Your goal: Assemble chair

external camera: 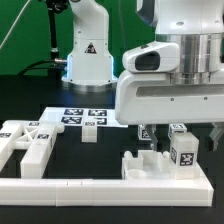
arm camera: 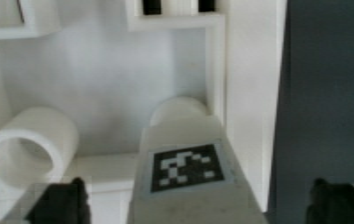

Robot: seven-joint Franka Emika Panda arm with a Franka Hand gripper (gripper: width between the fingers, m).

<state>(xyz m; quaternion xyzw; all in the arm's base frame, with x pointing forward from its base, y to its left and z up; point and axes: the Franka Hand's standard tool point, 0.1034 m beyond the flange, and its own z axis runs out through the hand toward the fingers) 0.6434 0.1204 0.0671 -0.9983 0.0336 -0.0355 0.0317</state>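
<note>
In the exterior view my gripper hangs low over a group of white chair parts at the right front. A short square post with a black-and-white tag stands right under it. A blocky white piece sits to the exterior view's left of that post. In the wrist view the gripper is open. Its dark fingertips stand wide apart on either side of the tagged post without touching it. A rounded white part lies beside the post on a white slab.
More white chair parts with tags lie at the exterior view's left. The marker board lies in the middle, with a small tagged block at its edge. The long white L-shaped rail runs along the front. The robot base stands behind.
</note>
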